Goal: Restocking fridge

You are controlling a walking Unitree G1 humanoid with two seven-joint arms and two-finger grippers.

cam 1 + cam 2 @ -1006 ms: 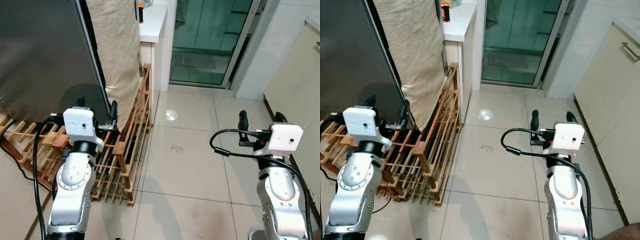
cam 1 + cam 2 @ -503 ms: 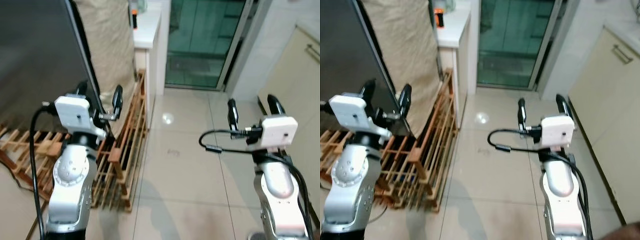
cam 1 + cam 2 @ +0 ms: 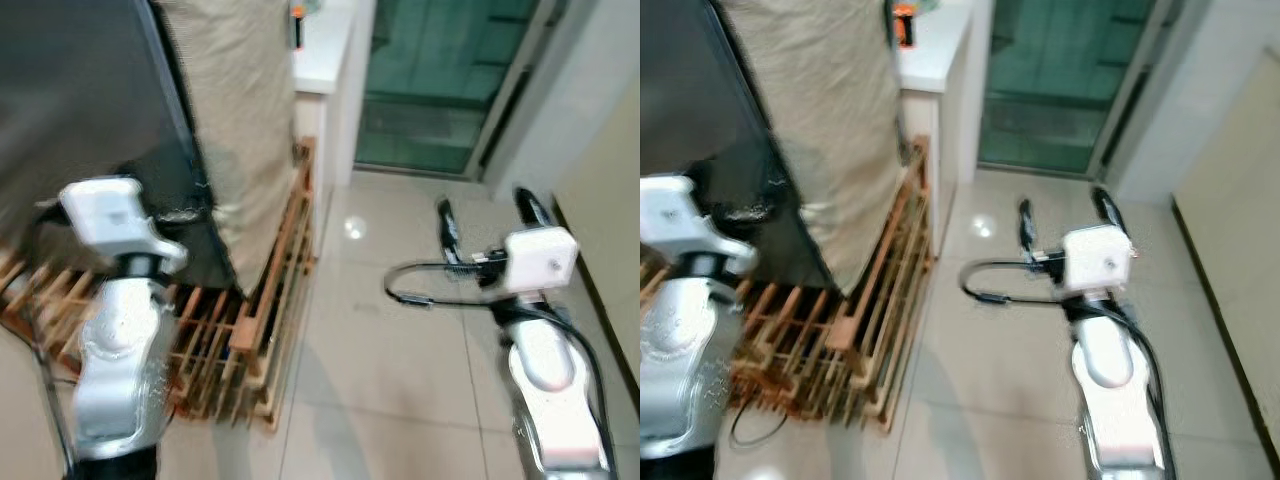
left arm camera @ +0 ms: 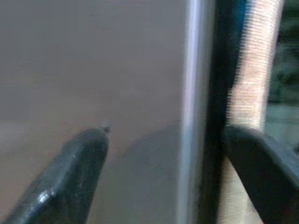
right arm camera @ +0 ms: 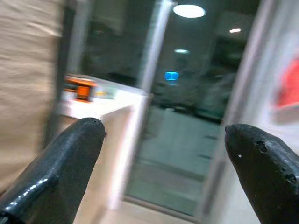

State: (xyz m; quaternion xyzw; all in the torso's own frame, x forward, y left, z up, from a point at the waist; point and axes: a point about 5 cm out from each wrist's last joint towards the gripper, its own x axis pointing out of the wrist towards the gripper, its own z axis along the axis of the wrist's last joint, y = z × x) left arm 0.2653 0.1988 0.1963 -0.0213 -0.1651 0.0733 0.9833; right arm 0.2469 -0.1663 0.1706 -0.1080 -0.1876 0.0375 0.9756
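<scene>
My left claw [image 4: 161, 154] is spread wide, fingers either side of the dark fridge door's [image 4: 93, 70] silver edge, right up against the fridge [image 3: 70, 90]. My right claw [image 3: 487, 212] hangs open and empty over the tiled floor [image 3: 380, 350]. A wooden rack [image 3: 270, 320] leans beside the cloth-covered fridge side. The picture's blurred.

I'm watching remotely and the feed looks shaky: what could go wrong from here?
The left gripper, fingers open, straddles the dark fridge door's silver edge; closing off-centre, it could slip. The slatted wooden rack lies on the floor right at the fridge's foot, so a step closer might catch it. The blur suggests motion, making aim less sure.
</scene>
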